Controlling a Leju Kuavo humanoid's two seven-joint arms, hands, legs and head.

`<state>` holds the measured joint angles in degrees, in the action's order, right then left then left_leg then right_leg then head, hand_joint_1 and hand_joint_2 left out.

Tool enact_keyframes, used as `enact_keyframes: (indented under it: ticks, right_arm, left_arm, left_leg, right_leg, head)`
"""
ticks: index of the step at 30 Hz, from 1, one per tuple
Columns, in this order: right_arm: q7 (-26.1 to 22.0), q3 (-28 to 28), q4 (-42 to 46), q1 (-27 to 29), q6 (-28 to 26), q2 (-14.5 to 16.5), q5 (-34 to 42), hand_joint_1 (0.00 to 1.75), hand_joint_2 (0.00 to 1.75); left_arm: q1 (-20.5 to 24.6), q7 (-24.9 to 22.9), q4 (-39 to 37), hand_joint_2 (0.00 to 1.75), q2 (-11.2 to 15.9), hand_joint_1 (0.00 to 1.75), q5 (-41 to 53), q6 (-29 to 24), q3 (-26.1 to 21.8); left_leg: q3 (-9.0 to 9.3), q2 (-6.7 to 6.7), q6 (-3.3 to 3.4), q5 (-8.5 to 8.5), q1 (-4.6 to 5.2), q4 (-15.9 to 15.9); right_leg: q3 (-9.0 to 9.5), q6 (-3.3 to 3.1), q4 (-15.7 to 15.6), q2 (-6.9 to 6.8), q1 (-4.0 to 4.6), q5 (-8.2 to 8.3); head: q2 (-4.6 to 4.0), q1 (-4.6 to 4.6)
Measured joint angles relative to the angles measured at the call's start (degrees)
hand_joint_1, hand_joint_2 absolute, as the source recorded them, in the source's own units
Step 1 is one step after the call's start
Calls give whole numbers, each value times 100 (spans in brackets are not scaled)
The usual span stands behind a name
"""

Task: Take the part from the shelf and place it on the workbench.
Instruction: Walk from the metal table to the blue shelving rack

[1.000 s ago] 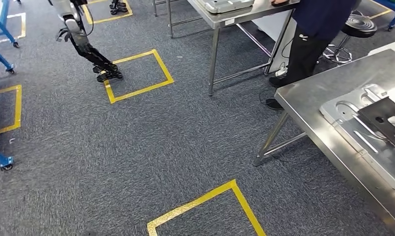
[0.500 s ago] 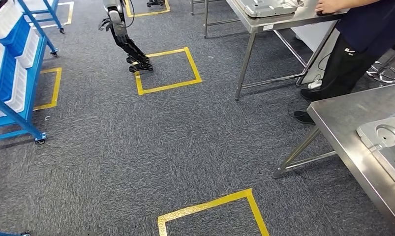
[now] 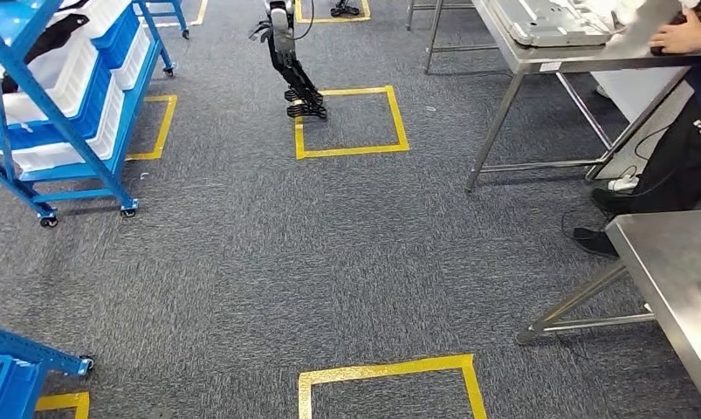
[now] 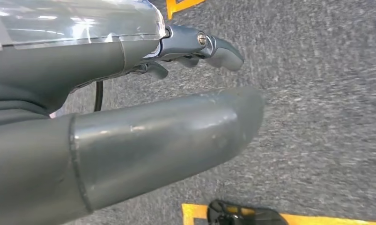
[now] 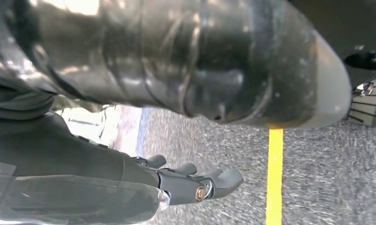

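Both hands hung empty over grey carpet (image 3: pixel 268 262), the left hand (image 4: pixel 143 122) and right hand (image 5: pixel 186 183) with fingers loosely extended, grasping nothing. The blue shelf (image 3: pixel 58 113) stood far left; the workbench (image 3: pixel 670 262) corner sat right. I couldn't make out the part.

Head camera high, facing forward and down over grey carpet (image 3: pixel 242 262), both wrist cameras close behind hanging hands, all sharing carpet and yellow tape (image 3: pixel 386 371).
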<state>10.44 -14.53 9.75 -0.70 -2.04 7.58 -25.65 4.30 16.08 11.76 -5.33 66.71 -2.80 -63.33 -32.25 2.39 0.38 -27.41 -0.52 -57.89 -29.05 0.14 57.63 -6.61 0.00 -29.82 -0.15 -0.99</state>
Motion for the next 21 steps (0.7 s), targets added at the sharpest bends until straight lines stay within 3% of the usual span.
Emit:
enact_keyframes:
  ticks: [1,3,5,6,7,8,9,11,13,14,16,18,20,21]
  right_arm:
    - [2,0,1,-11,1,0,-3,0,0]
    - [5,0,2,-13,7,0,-5,0,0]
    - [16,0,1,1,18,0,-8,0,0]
    - [23,0,0,7,27,0,-10,0,0]
    - [29,0,-1,13,38,0,-13,0,0]
    - [32,0,-1,18,50,0,-15,0,0]
    - [32,0,-1,22,61,0,-18,0,0]
    - [34,0,-2,32,71,-5,-23,0,0]
    - [35,0,-4,29,74,-14,-25,0,0]
    - [36,0,-5,19,75,-18,-25,0,0]
    - [37,0,-4,-5,75,-17,-25,0,0]
    - [42,0,-3,8,75,-17,-25,0,0]
    - [46,0,-3,28,76,-17,-25,0,0]
    - [46,0,-3,33,77,-17,-25,0,0]
  left_arm:
    - [-13,1,0,0,0,0,-1,1,-1]
    - [-9,3,0,0,0,0,-2,3,-1]
    - [13,5,0,0,0,0,-3,5,-2]
    - [18,5,0,0,0,0,-4,6,-2]
    - [15,4,0,0,1,0,-4,7,-3]
    - [9,3,0,0,1,0,-4,7,-5]
    - [5,1,0,0,1,0,-4,7,-6]
    - [7,-2,0,0,-4,0,-4,7,-8]
    - [19,-3,0,0,-12,0,-4,7,-8]
    - [20,-3,0,0,-14,0,-4,7,-8]
    - [-1,-4,0,0,-13,0,-4,8,-8]
    - [-10,-7,0,0,-15,0,-4,9,-8]
    - [15,-9,0,0,-14,0,-5,8,-8]
    - [24,-9,0,0,-12,0,-5,8,-8]
  left_leg:
    - [2,-51,35,14,-5,16]
    - [11,-157,110,48,-21,50]
    - [-8,-269,155,65,-12,54]
    - [-15,-333,165,67,-4,51]
    - [-17,-405,171,69,5,47]
    - [-14,-483,173,69,11,40]
    - [-8,-566,172,68,14,33]
    - [-6,-718,159,65,18,13]
    - [-50,-849,110,72,6,-9]
    - [-78,-916,69,85,-6,-9]
    - [-122,-984,-8,107,-26,-2]
    - [-232,-712,-45,-33,-13,-218]
    - [-540,-377,-78,-382,-16,-865]
    - [-717,-320,-103,-536,-26,-1230]
  right_leg:
    - [7,33,26,63,-13,-33]
    - [-109,84,325,343,-48,-266]
    - [-447,94,1040,590,-64,-654]
    - [-627,92,1399,624,-64,-789]
    - [-742,86,1612,636,-64,-813]
    - [-759,74,1608,647,-64,-714]
    - [-671,54,1383,677,-63,-512]
    - [-365,-6,638,934,-63,-79]
    - [-192,-43,172,1186,-59,71]
    - [-179,-50,118,1215,-52,54]
    - [-147,-78,45,1075,-53,83]
    - [-88,-137,-56,905,-70,126]
    - [-59,-182,-95,717,-57,133]
    - [-61,-190,-91,621,-46,125]
  head:
    - [0,-1]
    - [0,0]
    - [0,1]
    - [0,1]
    - [0,1]
    - [0,1]
    - [0,1]
    - [0,1]
    - [0,1]
    - [0,1]
    - [0,2]
    - [0,7]
    - [0,12]
    - [0,13]
